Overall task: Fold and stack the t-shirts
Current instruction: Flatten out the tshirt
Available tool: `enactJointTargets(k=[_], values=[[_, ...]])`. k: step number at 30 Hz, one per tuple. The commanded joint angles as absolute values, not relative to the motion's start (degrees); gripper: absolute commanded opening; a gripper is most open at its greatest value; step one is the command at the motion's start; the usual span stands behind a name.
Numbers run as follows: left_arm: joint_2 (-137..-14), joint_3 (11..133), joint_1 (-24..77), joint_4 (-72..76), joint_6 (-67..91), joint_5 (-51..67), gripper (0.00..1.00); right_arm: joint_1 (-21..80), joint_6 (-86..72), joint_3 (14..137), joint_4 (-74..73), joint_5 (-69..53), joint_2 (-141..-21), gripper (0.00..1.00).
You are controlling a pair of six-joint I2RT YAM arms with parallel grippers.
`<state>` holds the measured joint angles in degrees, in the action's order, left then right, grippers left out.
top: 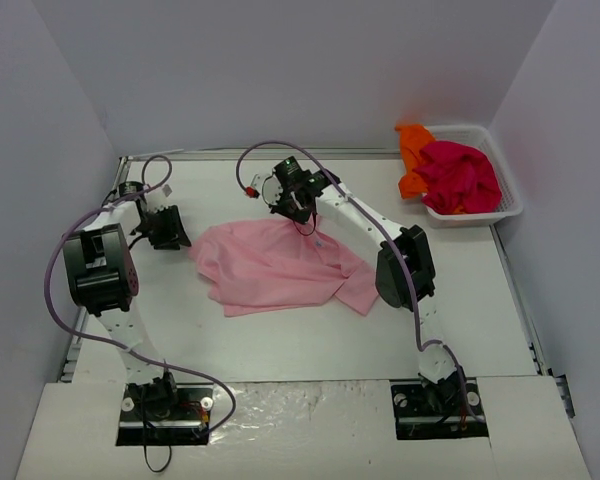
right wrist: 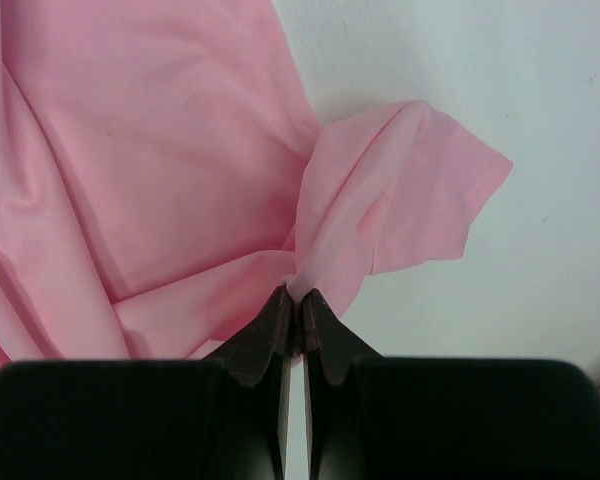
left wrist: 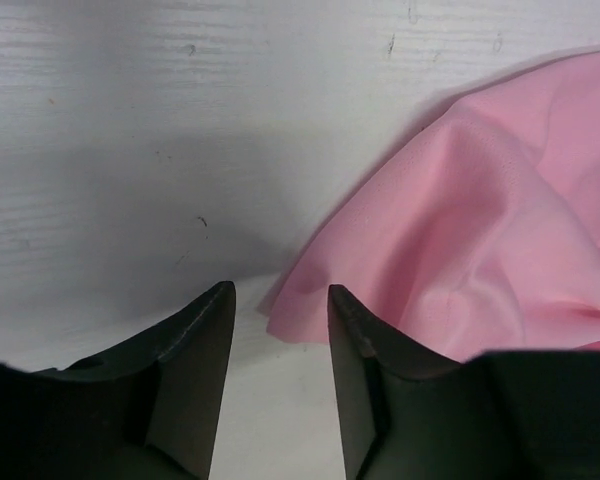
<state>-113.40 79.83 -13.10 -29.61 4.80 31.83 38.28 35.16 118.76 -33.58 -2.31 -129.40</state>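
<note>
Centre left, the left end effector (top: 167, 228) stands open and empty beside the pink t-shirt (top: 280, 268) crumpled mid-frame on the counter (top: 280, 340); the right end effector (top: 302, 215) pinches its upper edge; upper right, a magenta t-shirt (top: 463, 175) and an orange t-shirt (top: 413, 150) lie in a basket (top: 510, 205)

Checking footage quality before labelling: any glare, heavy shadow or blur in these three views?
Top view: even light, sharp, mild sheen on the table near the arm bases. Left wrist view: broad soft shadow on the table beside the pink t-shirt; left gripper dark, slightly soft. Right wrist view: cloth clear, right gripper nearly black.
</note>
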Motion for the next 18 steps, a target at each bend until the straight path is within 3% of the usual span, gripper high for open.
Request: enactJointTargets(k=[1,3,6,16,18], values=[[-113.4,81.7,-12.4,-28.9,5.9,34.4,0.38,38.2,35.0,118.5,-34.6,-1.2,-127.9,0.0],[-113.9,81.6,-12.0,-28.7,5.9,34.9,0.29,38.2,35.0,118.3,-34.7,-1.2,-127.9,0.0],[-114.3,81.7,-11.3,-28.8,5.8,36.0,0.23,38.1,35.0,118.2,-34.7,-1.0,-128.0,0.0],[-114.1,80.9,-9.8,-32.8,1.6,34.2,0.22,36.7,35.1,117.4,-34.7,-1.1,-127.4,0.0],[-114.1,80.7,-9.8,-33.3,0.7,33.1,0.1,36.6,35.2,117.1,-34.6,-1.1,-127.3,0.0]])
